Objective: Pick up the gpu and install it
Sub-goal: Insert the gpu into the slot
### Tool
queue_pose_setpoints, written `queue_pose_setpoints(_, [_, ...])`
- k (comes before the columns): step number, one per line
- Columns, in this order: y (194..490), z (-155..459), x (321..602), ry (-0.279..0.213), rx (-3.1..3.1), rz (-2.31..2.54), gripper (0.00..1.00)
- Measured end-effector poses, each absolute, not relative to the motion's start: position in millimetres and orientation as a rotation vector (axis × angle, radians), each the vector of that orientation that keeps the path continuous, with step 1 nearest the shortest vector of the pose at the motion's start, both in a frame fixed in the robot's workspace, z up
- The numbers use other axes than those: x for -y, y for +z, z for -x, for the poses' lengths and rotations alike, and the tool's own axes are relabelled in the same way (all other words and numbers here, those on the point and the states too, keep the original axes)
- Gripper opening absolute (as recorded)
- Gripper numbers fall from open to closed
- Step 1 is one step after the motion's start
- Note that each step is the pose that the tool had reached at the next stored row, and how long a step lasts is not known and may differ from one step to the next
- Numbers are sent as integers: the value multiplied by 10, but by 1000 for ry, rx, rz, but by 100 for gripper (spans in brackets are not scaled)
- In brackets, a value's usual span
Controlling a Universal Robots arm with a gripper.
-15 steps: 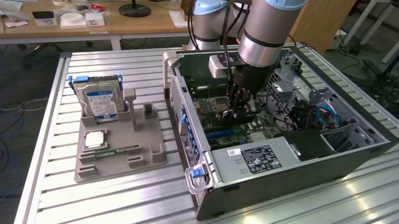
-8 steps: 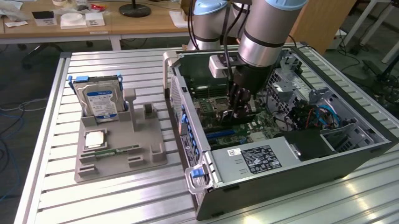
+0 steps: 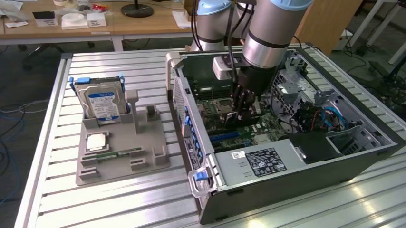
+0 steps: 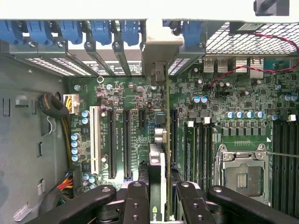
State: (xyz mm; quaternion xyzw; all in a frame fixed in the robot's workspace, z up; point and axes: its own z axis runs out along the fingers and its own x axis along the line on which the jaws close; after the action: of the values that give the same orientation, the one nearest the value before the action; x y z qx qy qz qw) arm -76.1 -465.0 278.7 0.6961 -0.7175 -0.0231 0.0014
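Robotics lab, slatted aluminium bench (image 3: pixel 120 202), opened computer tower (image 3: pixel 330 173), cluttered wooden desks (image 3: pixel 149 24) behind, floor cables (image 3: pixel 9 112)

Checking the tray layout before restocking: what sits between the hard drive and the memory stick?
A square silver chip lies flat between the hard drive and the memory stick, in the exterior view.

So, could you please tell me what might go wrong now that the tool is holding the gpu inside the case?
1. The gpu hangs edge-on in the tool over the motherboard. If it misses its slot, its edge may press on board components.
2. Its metal bracket sits close to the rear wall's blue clips and could catch there.
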Motion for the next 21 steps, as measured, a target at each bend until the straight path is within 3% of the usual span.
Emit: queue_pose_setpoints(21, [2728,775,4650,-72,2250,-2188,27])
